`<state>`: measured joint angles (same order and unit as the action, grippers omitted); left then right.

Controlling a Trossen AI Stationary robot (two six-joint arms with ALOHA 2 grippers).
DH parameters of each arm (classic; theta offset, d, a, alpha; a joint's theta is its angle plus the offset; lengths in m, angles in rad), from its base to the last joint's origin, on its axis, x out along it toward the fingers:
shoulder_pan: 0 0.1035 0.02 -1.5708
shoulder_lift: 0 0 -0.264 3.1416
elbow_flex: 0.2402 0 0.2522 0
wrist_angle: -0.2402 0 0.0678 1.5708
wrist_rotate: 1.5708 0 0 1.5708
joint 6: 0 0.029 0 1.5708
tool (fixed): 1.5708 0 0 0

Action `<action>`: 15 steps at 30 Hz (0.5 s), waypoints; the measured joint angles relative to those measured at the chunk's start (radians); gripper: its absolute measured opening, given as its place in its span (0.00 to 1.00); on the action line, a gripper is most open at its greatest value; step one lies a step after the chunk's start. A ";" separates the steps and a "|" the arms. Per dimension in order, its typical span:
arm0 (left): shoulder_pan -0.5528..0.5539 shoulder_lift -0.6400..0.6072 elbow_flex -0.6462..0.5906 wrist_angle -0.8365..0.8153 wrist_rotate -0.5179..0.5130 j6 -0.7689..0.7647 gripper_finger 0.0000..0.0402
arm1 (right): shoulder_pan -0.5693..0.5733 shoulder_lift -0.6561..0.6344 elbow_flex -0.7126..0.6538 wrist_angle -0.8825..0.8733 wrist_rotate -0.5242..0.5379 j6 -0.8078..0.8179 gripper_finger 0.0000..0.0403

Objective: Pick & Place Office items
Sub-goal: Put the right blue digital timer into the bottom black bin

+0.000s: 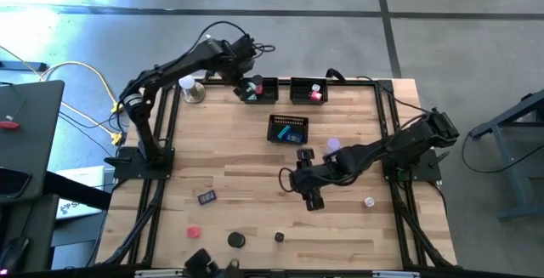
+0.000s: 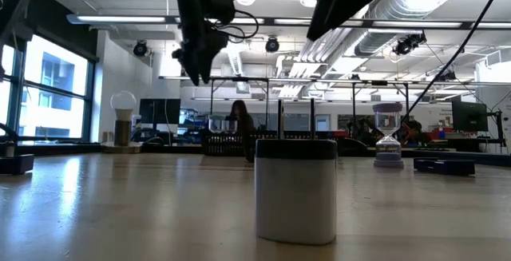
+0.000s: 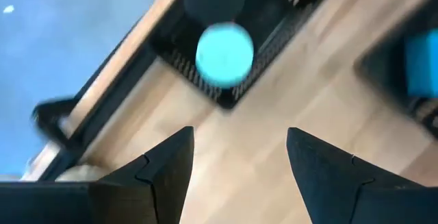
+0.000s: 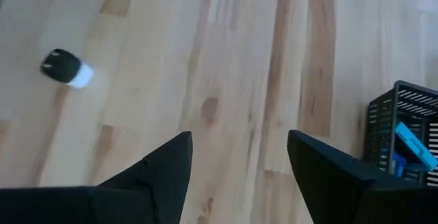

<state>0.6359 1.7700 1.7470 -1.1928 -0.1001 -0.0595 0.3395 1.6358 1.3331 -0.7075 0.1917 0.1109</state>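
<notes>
My left gripper (image 1: 248, 87) (image 3: 239, 138) is open above the far-left black mesh tray (image 1: 259, 90), which holds a teal roll (image 3: 224, 53). My right gripper (image 1: 287, 180) (image 4: 239, 142) is open over bare wood near the table's middle and holds nothing. Loose items rest on the table: a dark block (image 1: 206, 197), a red disc (image 1: 194, 231), a black disc (image 1: 235, 240), a small black-and-white cylinder (image 1: 279, 237) (image 4: 67, 68), and a lavender piece (image 1: 333, 144). The middle tray (image 1: 287, 129) holds blue blocks (image 4: 410, 145).
A second far tray (image 1: 308, 91) holds a red piece. A white ball on a metal base (image 1: 192, 88) stands at the far-left corner. A small pale item (image 1: 369, 201) lies near the right edge. A person sits in the room beyond the table (image 2: 239, 121).
</notes>
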 joint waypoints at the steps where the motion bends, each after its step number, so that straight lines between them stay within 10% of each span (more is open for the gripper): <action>1: -0.009 -0.009 0.000 -0.032 -0.013 -0.009 0.56 | 0.008 -0.008 0.000 -0.002 0.000 0.009 0.57; 9: -0.092 -0.035 0.000 -0.212 -0.142 -0.120 0.56 | 0.105 -0.106 0.000 -0.076 0.046 0.271 0.57; 15: -0.166 -0.035 -0.001 -0.268 -0.146 -0.142 0.56 | 0.191 -0.126 0.000 -0.286 0.057 0.792 0.57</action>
<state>0.4699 1.7351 1.7462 -1.4608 -0.2462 -0.2013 0.5304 1.5098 1.3327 -0.9939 0.2489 0.9034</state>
